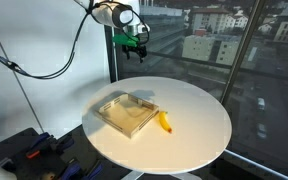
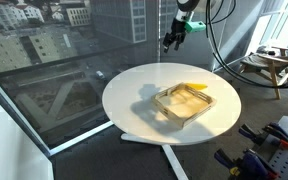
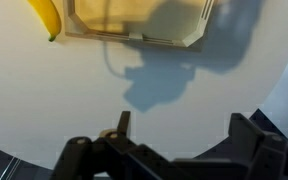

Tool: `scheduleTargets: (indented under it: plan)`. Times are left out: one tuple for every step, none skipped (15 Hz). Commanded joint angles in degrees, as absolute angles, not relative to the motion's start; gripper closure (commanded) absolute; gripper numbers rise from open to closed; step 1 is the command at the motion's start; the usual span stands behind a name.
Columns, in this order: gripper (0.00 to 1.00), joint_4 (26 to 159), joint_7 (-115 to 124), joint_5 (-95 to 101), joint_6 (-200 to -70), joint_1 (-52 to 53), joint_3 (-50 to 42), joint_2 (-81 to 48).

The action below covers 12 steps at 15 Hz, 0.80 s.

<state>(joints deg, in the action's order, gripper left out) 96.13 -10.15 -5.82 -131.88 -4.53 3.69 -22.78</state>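
My gripper [image 1: 138, 51] hangs high above the far edge of the round white table [image 1: 199, 105], open and empty; it also shows in an exterior view [image 2: 170, 44] and in the wrist view [image 3: 179, 130], fingers spread wide with only bare tabletop between them. A shallow light wooden tray [image 1: 126, 112] sits on the table, well below and away from the gripper. It also shows in an exterior view [image 2: 185, 103] and at the top of the wrist view [image 3: 134, 22]. A yellow banana [image 1: 165, 122] lies beside the tray, seen too in the wrist view [image 3: 44, 17].
Large windows with a city view stand behind the table. A black cable [image 1: 54, 50] loops from the arm. Tools and clutter lie on a metal bench. A wooden lounge chair stands near the table.
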Motion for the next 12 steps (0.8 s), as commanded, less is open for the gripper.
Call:
scheduleTargets:
  plan:
    - [0.0, 98.14, -8.79, -6.34, -133.06, -3.73, 3.01, -20.63]
    - [0.0, 98.14, -8.84, -6.33, -133.02, -3.72, 3.01, -20.55]
    - [0.0, 98.2, -8.93, -6.33, -133.01, -3.73, 3.01, -20.46]
    - [0.0, 98.33, -9.05, -6.13, -132.75, -3.71, 2.96, -20.31]
    - [0.0, 98.4, -9.15, -6.02, -132.35, -3.71, 2.93, -20.2]
    - [0.0, 98.4, -9.57, -5.95, -131.32, -3.81, 2.96, -20.02]
    - [0.0, 98.44, -10.46, -5.92, -130.07, -3.96, 3.12, -19.75]
    - [0.0, 98.51, -10.61, -5.91, -129.42, -3.98, 3.14, -19.58]
    - [0.0, 98.25, -11.26, -5.99, -127.56, -4.11, 3.27, -19.48]
    - [0.0, 98.01, -11.69, -5.99, -126.06, -4.15, 3.3, -19.39]
    - [0.0, 97.85, -11.75, -6.02, -124.84, -4.14, 3.25, -19.26]
    - [0.0, 97.78, -11.8, -5.97, -123.86, -4.11, 3.18, -19.07]
